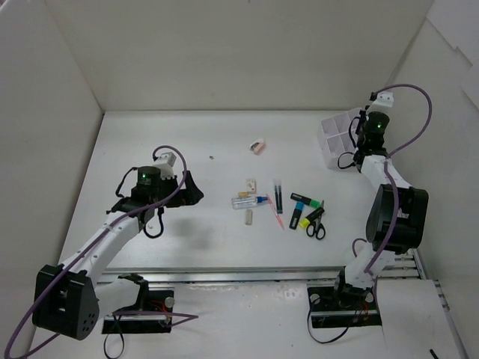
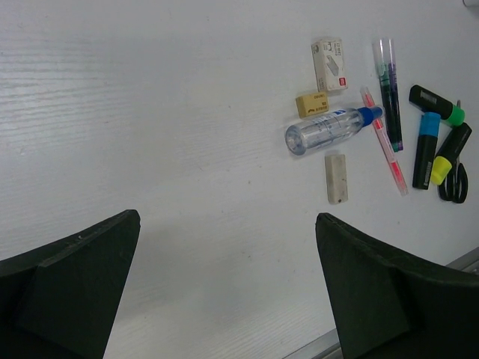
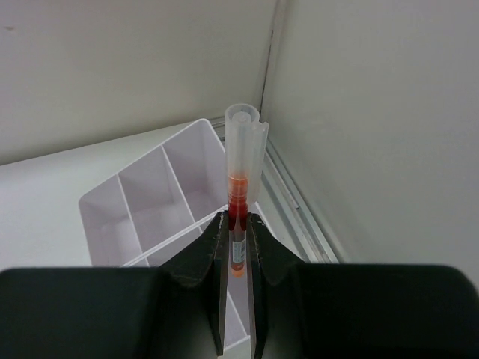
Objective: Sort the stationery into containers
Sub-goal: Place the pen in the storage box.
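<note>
Right hand (image 3: pixel 238 224): clenched on a thin red pen (image 3: pixel 243 142). The pen stands between the two fingers, clear cap pointing away from the wrist. The hand is raised over the white organiser box (image 3: pixel 135 202), which sits at the far right corner of the table (image 1: pixel 187 142), close to the side wall. The compartments visible in the right wrist view hold nothing.

Left hand (image 2: pixel 227 221): released, fingers spread wide, holding nothing. It hangs above bare table, left of the item cluster and well apart from it.

Item cluster, centre of the table, all lying flat:
- clear blue-capped tube (image 2: pixel 329 129), with a beige eraser (image 2: pixel 311 104) just beside it
- boxed white eraser (image 2: pixel 329 63) on the far side of the beige one
- pale block eraser (image 2: pixel 337 178) on the near side of the tube
- second red pen (image 2: pixel 385 142) and dark pen (image 2: pixel 389 93), right of the tube
- green-capped marker (image 2: pixel 435 104), blue-capped marker (image 2: pixel 426 149), yellow-capped marker (image 2: pixel 449 153)
- black scissors (image 2: pixel 453 183), touching the yellow-capped marker

A pink eraser (image 1: pixel 257 147) lies apart, farther back on the table
</note>
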Robot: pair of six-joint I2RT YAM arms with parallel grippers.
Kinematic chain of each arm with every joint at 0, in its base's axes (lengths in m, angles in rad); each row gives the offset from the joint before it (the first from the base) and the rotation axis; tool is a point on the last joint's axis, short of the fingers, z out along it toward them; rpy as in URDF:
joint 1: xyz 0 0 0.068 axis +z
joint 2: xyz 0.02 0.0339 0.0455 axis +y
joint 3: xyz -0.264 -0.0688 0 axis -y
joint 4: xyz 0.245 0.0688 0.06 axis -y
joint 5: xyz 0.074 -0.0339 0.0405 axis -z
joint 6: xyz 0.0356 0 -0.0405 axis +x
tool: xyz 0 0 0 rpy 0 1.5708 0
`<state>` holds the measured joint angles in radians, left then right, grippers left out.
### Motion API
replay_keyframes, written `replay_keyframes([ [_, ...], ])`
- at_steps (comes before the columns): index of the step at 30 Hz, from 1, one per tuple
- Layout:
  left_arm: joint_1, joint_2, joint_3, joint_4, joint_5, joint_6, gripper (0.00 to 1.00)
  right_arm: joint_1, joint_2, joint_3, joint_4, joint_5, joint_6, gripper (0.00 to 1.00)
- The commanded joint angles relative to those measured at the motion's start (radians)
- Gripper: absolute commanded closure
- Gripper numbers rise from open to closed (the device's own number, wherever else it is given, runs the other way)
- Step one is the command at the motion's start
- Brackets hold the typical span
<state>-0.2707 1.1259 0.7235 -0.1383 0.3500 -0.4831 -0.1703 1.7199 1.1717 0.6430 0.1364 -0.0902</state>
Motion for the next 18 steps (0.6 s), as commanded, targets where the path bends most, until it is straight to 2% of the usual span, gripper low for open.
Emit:
replay_keyframes([
  [1, 0.011, 0.015, 0.057, 0.071, 0.035, 0.001, 0.01, -0.026, 0.024, 0.06, 0.13, 0.074, 0.012, 1.0],
  [10, 0.031, 0.046, 0.063, 0.085, 0.066, -0.003, 0.01, -0.049, 0.078, 0.023, 0.138, 0.08, 0.086, 1.0],
  [14, 0.031, 0.035, 0.05, 0.085, 0.066, -0.002, 0.01, -0.055, 0.076, -0.012, 0.142, 0.103, 0.174, 0.96],
  [17, 0.04, 0.017, 0.039, 0.085, 0.067, -0.003, 0.0, -0.054, 0.066, -0.032, 0.142, 0.106, 0.211, 0.85],
  [18, 0.041, 0.012, 0.037, 0.08, 0.067, 0.0, 0.01, -0.055, 0.061, -0.04, 0.141, 0.108, 0.217, 0.77],
])
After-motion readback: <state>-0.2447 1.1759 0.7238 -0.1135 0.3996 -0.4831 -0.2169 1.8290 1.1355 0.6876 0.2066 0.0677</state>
